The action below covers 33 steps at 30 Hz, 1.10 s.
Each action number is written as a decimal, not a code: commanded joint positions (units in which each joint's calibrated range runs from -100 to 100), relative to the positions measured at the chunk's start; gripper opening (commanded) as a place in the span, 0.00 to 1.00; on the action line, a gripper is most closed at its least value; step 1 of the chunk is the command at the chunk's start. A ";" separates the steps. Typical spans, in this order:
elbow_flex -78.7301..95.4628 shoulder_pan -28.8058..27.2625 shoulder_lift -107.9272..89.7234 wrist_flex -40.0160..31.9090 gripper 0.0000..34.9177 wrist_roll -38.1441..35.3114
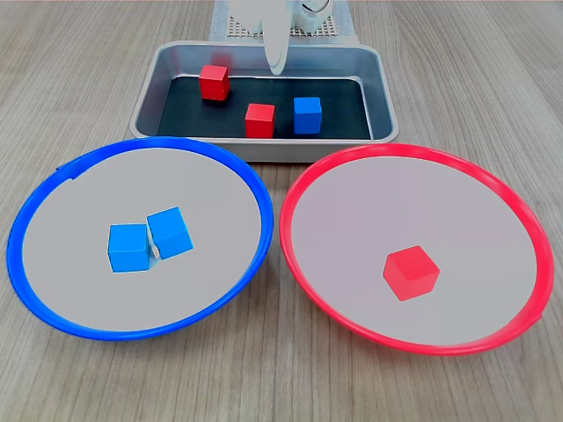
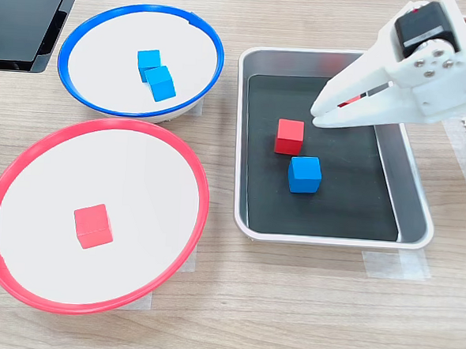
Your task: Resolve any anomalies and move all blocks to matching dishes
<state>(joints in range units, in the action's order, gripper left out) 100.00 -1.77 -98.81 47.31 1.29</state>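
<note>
Red block (image 1: 214, 82) beside white fingers (image 2: 332, 101) | fingers closed, over tray (image 2: 415, 203)

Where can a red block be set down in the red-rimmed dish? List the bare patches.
The red-rimmed dish is bare everywhere except around its one red block, right of centre in the first exterior view. Crowded: the tray, three blocks under the gripper.

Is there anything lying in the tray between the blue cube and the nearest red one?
Nothing: blue cube and red cube have bare dark tray floor between them.
</note>
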 commanded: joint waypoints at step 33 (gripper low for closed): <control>-3.00 1.91 4.69 2.34 0.01 -0.78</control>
<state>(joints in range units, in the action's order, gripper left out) 99.55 -0.44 -98.29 48.29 1.00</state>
